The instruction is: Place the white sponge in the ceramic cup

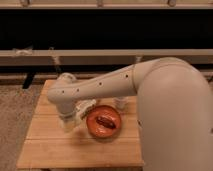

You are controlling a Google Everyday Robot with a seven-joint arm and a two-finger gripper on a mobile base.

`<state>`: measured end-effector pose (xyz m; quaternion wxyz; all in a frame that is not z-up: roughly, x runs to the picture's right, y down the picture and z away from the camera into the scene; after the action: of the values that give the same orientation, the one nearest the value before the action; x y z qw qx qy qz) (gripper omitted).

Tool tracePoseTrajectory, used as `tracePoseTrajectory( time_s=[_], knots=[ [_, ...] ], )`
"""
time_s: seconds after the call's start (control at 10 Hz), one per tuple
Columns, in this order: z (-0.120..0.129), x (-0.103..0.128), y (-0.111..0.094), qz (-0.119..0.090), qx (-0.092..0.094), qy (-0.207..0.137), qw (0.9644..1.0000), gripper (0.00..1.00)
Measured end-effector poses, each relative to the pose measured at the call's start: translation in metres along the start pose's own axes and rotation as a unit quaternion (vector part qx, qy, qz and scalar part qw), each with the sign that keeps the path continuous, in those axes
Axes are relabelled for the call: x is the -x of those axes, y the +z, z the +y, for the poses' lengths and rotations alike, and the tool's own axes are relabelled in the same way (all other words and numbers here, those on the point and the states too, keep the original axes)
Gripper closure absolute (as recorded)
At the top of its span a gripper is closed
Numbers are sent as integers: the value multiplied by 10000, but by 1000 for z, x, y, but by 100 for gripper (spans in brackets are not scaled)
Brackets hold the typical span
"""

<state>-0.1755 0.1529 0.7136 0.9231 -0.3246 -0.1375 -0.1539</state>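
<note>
Wood underneath everything: a slatted table (50, 155) on a speckled floor. Coming in from the right across the back of the tabletop, then bending down at the left, the pale arm (100, 85). At its end the gripper (67, 125), pointed down over the left-middle of the wood. Impossible to tell whether wide or narrow, but most likely clamped on something. At its lower end a pale cream patch, perhaps the white sponge (68, 129), well above the wood; not to be told apart from the gripper with certainty. Just right of that, a white capped pack (86, 106), lying tilted. Next along, an orange-brown bowl (98, 131) holding a dark brown bar (106, 121). Behind the bowl's far right rim, close under the arm, the ceramic cup (120, 103), upright, with pack and bowl between it and the gripper.
</note>
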Motion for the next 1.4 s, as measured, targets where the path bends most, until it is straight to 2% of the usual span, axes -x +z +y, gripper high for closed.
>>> tracePoseTrajectory(
  time_s=[0.2, 0.3, 0.5, 0.7, 1.0, 1.2, 1.4],
  knots=[
    [-6, -25, -28, -101, -162, 134, 9997, 95],
    [-9, -46, -37, -165, -266, 286, 9991, 95],
    [-18, -93, -51, -363, -512, 719, 9954, 95],
    [-28, -126, -57, -534, -699, 1137, 9896, 95],
    [-43, -154, -85, -803, -1044, 1507, 9798, 95],
    [-51, -168, -89, -918, -1094, 1682, 9753, 95],
    [-61, -191, -81, -1029, -1118, 1915, 9697, 95]
  ],
)
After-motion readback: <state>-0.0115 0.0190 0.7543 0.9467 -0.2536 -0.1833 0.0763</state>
